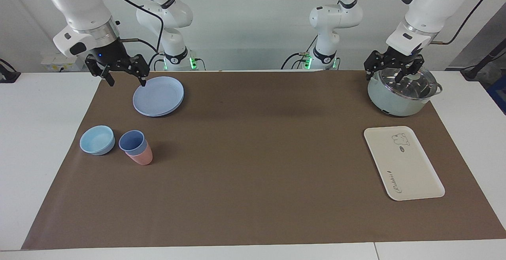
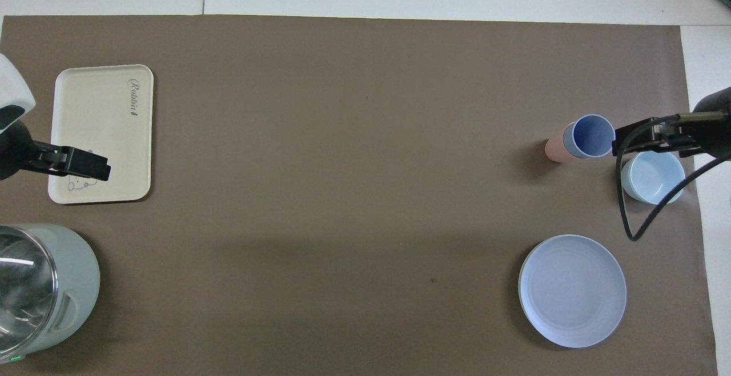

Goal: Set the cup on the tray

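The periwinkle-blue cup (image 1: 132,141) (image 2: 593,135) stands upright, nested inside a pink cup (image 1: 143,158), toward the right arm's end of the brown mat. The cream tray (image 1: 411,169) (image 2: 97,119) with a bear drawing lies flat toward the left arm's end. My right gripper (image 1: 127,82) hangs open and empty in the air near the nested cups, apart from the round blue plate (image 1: 158,96). My left gripper (image 1: 385,78) hangs open and empty over the cream tray.
A light-blue bowl (image 1: 97,139) sits close beside the nested cups, toward the mat's edge. The pale green pot with a glass lid stands nearer to the robots than the tray. A brown mat (image 1: 253,165) covers the white table.
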`<action>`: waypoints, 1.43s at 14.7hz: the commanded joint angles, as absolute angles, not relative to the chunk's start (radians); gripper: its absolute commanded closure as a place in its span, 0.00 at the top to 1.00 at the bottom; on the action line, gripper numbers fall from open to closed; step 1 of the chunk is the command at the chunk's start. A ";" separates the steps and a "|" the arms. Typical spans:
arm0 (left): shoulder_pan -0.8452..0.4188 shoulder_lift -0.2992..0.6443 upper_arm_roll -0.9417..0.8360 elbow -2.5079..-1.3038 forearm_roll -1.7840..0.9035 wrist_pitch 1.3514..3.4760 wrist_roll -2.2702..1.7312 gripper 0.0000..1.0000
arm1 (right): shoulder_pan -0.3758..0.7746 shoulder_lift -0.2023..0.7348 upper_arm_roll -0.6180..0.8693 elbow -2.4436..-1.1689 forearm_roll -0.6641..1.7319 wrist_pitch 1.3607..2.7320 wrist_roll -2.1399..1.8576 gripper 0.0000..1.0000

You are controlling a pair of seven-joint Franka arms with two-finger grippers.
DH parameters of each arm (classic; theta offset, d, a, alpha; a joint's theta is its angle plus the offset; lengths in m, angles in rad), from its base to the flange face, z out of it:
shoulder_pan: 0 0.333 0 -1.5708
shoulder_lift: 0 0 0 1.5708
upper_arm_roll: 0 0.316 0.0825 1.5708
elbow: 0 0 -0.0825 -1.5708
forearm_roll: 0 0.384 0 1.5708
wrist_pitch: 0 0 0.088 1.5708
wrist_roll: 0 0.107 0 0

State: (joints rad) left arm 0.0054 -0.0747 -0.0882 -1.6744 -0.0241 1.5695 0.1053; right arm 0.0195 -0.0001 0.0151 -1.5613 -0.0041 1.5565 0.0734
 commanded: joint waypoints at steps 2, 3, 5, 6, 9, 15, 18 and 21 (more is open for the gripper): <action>0.005 -0.084 -0.089 -1.686 -0.006 1.560 0.095 1.00 | 0.015 0.003 0.020 -1.548 -0.006 1.525 0.054 1.00; 0.005 -0.084 -0.089 -1.686 -0.006 1.560 0.094 1.00 | 0.015 0.003 0.020 -1.549 -0.006 1.493 0.051 1.00; 0.005 -0.084 -0.089 -1.686 -0.006 1.560 0.094 1.00 | 0.015 -0.015 0.020 -1.549 -0.008 1.444 0.046 1.00; 0.005 -0.086 -0.089 -1.686 -0.006 1.560 0.095 1.00 | 0.009 -0.014 0.020 -1.552 -0.008 1.459 0.051 1.00; 0.005 -0.084 -0.089 -1.686 -0.006 1.560 0.095 1.00 | 0.006 0.008 0.018 -1.552 -0.009 1.541 0.162 0.89; 0.005 -0.084 -0.089 -1.686 -0.006 1.560 0.094 1.00 | -0.052 0.167 0.012 -1.529 -0.012 1.729 0.471 0.88; 0.005 -0.084 -0.089 -1.686 -0.006 1.560 0.095 1.00 | -0.110 0.337 0.008 -1.384 0.025 1.735 0.515 0.88; 0.005 -0.084 -0.089 -1.686 -0.006 1.560 0.094 1.00 | -0.153 0.425 0.008 -1.328 0.063 1.759 0.599 0.89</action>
State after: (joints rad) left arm 0.0054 -0.0747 -0.0882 -1.6744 -0.0241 1.5695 0.1053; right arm -0.1270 0.3469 0.0013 -1.4165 0.0219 1.7551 0.5365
